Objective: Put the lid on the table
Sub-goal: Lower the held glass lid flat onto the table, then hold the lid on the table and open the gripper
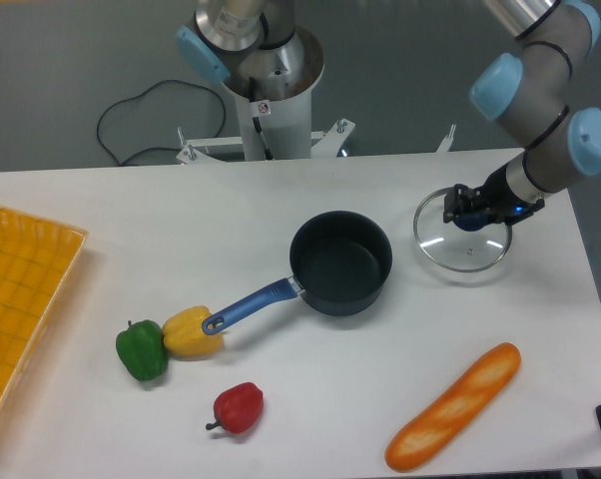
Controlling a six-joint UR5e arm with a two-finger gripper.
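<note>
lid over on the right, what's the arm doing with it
The gripper grips the blue knob of the glass lid, holding it low over the white table, to the right of the open saucepan. Whether the rim already touches the tabletop cannot be told. A baguette, three peppers and a yellow mesh tray also sit on the table, away from the lid.
</note>
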